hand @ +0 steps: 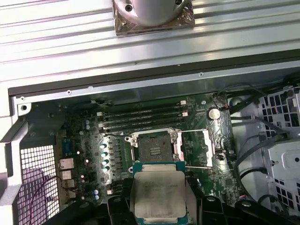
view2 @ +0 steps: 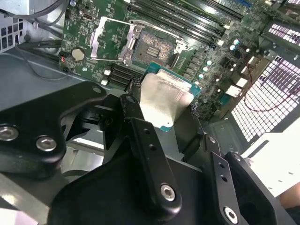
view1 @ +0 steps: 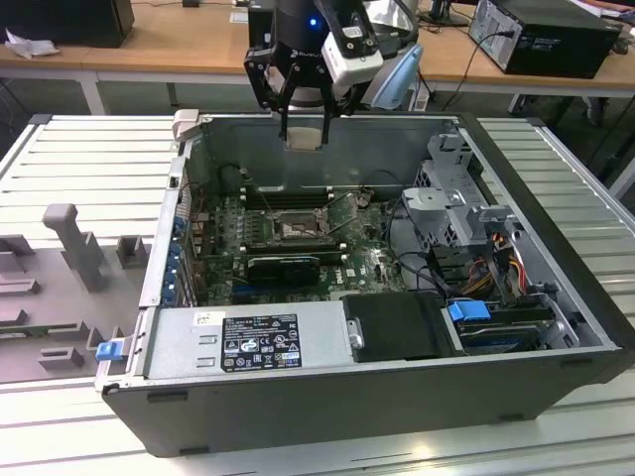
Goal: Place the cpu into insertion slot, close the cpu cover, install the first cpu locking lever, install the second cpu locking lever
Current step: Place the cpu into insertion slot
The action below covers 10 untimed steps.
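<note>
Where the jaws close, they clamp the cpu (hand: pixel 158 194).

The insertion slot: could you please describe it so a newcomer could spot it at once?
In the open computer case, look at the green motherboard on its floor. Near the board's middle, beside the long black memory slots, sits the insertion slot: the one square socket, a dark frame around a greyish pin field.
</note>
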### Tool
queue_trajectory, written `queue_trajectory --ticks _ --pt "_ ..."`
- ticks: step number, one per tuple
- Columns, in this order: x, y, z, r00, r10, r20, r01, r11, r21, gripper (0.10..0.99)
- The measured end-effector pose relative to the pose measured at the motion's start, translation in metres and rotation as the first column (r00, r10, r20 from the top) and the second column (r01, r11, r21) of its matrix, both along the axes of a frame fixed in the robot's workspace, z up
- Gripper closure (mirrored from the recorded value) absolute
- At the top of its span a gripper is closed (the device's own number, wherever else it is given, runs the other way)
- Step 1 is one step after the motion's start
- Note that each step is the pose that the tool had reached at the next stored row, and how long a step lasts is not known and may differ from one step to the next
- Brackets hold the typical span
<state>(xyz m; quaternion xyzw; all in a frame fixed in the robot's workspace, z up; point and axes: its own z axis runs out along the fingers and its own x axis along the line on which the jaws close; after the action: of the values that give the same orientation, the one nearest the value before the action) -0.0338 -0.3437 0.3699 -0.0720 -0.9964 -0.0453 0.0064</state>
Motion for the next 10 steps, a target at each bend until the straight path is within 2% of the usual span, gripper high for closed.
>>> queue_trajectory --ticks 10 --pt "0.0000 0.0000 -0.0008 0.9998 -0.021 0.0000 0.021 0.9998 0.000 0.557"
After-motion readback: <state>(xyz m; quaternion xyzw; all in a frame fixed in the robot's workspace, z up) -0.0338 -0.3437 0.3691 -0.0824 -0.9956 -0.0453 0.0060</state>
